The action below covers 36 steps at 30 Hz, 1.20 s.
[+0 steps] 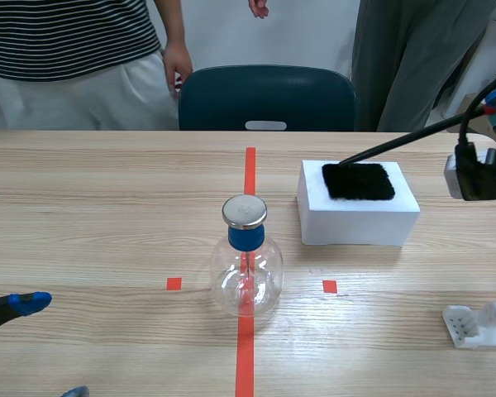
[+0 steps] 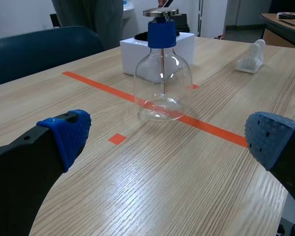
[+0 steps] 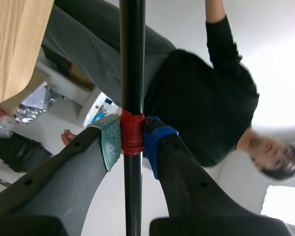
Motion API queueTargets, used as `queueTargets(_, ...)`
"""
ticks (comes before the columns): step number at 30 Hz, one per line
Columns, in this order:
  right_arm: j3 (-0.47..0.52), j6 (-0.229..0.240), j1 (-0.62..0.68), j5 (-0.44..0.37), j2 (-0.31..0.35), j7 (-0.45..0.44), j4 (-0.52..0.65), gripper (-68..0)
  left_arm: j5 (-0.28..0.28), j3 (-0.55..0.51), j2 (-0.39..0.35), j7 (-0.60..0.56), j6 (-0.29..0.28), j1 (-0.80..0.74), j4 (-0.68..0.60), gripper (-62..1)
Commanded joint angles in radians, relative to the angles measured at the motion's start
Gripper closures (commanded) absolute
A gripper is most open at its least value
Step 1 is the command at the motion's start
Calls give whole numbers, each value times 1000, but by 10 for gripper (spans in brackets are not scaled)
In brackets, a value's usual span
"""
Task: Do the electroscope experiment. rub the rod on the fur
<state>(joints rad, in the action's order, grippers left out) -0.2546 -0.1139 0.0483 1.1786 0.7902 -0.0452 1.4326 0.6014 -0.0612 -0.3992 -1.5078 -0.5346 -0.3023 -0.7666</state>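
While your left gripper (image 2: 169,138) is hanging spread apart, blue-collared clear glass flask (image 2: 162,81) standing ahead, black fur patch (image 1: 358,181) lying on white foam block (image 1: 355,223) beyond, your right gripper (image 3: 132,141) clamping the thin black rod (image 3: 132,59), tip touching fur.

No legible text — anywhere.

Black jaws, blue (perhaps grey-green) pads (image 2: 69,135)
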Motion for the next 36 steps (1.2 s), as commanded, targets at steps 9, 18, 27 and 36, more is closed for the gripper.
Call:
queueTargets(9,215,-326,365,-231,-18,29,360,-2,-13,-11,-3,-46,-3,-5,-15,-623)
queueTargets(18,241,-575,692,-160,-175,0,558,-2,-13,-11,-3,-46,-3,-5,-15,-623)
queueTargets(27,240,-570,900,-249,-285,-216,565,-2,-13,-11,-3,-46,-3,-5,-15,-623)
queueTargets(36,241,-484,960,-369,-286,-327,565,-2,-13,-11,-3,-46,-3,-5,-15,-623)
